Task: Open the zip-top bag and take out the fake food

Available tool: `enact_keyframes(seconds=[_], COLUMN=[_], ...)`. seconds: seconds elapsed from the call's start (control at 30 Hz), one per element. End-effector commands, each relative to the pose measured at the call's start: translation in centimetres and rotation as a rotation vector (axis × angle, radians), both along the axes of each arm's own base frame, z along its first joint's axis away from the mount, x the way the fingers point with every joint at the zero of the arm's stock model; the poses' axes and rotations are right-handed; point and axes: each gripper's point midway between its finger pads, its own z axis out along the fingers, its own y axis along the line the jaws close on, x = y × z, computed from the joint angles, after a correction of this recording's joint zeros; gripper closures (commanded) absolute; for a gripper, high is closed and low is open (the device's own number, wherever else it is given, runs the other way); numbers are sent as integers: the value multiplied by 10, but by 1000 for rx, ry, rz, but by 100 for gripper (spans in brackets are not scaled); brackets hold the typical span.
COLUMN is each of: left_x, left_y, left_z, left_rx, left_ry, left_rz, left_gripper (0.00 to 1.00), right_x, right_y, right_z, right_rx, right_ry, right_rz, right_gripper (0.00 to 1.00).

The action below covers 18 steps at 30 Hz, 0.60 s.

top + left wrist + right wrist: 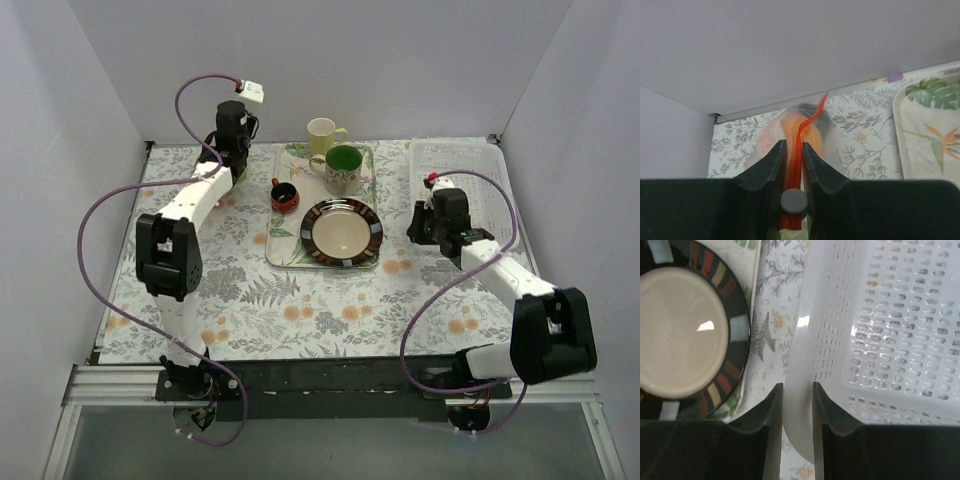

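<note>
The zip-top bag (771, 142) hangs over the table's far left corner, blurred in the left wrist view. Its orange-red zip strip (801, 132) runs up between my jaws. My left gripper (793, 144) is shut on that strip. Through the plastic the fake food shows as an orange-peach shape (790, 125) and a dark one (824, 125). In the top view the left gripper (232, 160) covers the bag. My right gripper (798, 386) is closed on the rim at the near left corner of the white perforated basket (900, 315); it also shows in the top view (418, 225).
A floral tray (275, 250) in the middle holds a striped plate (343, 232), a green mug (343, 167) and a small dark bowl (285, 195). A yellow cup (322, 133) stands on its far edge. The basket (470, 165) sits at the far right. Walls enclose the table.
</note>
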Motion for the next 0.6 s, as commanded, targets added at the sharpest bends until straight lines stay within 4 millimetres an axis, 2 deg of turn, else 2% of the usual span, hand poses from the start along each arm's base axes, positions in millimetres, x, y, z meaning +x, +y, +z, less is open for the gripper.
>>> enact_keyframes(seconds=[0.0,0.17,0.2,0.23,0.27,0.4,0.5,0.57], left_x=[-34,-57,-60,-67,-71,-87,-96,-102], left_y=[-7,-16,-18,-20,-22,-29,-33,-36], left_z=[120,158,163,173,175,202,220,226], left_rx=[-113,-200,-213,-237,-244,-284,-306,-313], left_ry=[-188,-211,-216,-227,-217,-244,-258,-257], left_rz=[-56,-109,-119,-137,-145,-182,-208,-223], left_gripper=[100,99,99,99,99,97,96,96], right_x=[-64,-114,-124,-136,-143,-181,-200,-199], right_y=[6,23,32,36,42,76,88,86], right_z=[-9,-8,-3,-10,-7,-7,-2,5], right_rx=[156,255,270,270,282,295,284,254], right_ry=[115,162,154,185,187,244,275,248], right_rz=[-44,19,57,74,95,241,290,269], right_gripper=[86,89,89,90,90,94,96,95])
